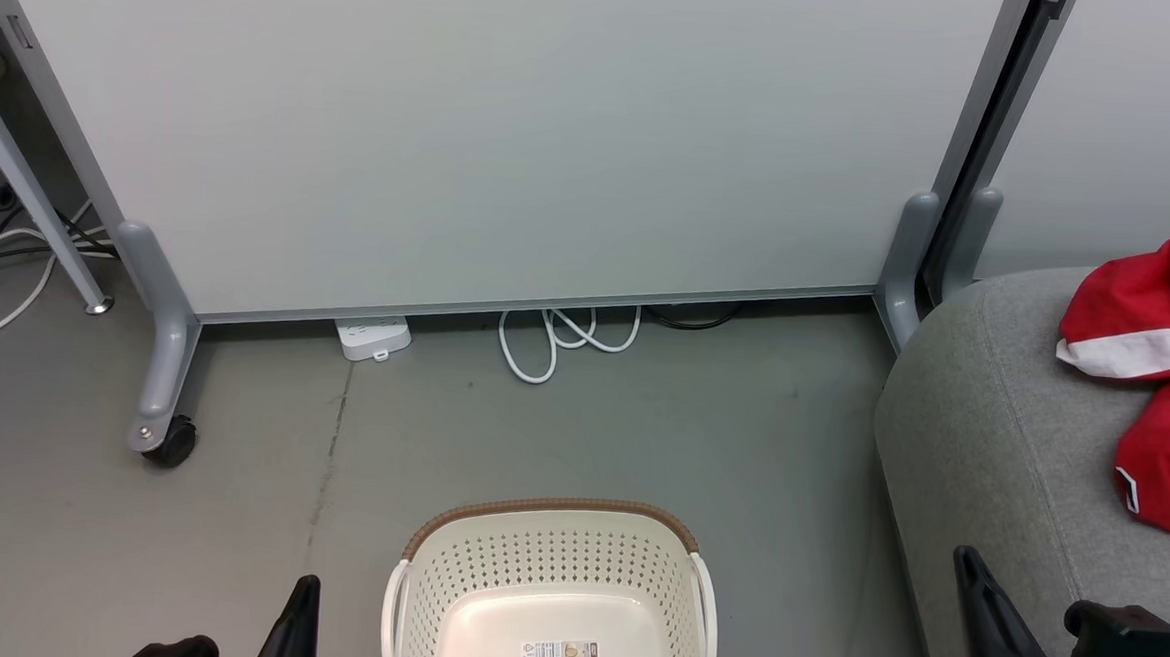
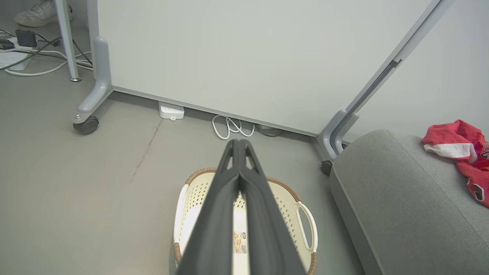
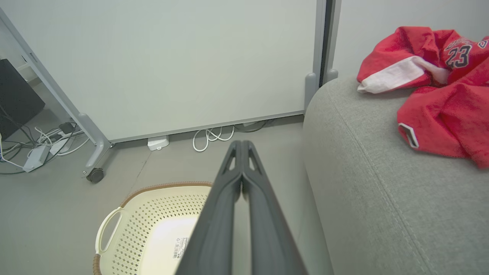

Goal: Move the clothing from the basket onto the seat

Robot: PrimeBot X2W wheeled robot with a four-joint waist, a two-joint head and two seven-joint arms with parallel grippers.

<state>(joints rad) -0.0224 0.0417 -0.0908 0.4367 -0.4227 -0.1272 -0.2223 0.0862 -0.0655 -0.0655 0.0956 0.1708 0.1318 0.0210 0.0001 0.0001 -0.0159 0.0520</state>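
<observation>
Clothing lies at right edge on the seat, basket bottom centre looks empty though partly cropped, left gripper and right gripper both closed on nothing, so just park arms clear.

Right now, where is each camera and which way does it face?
Head view: on the head, down at floor and basket; left claw, right claw at bottom corners.
Left wrist view: on that wrist, along the shut claw over basket.
Right wrist view: on that wrist, along the shut claw beside seat.
Shared: basket, seat, clothing.
</observation>
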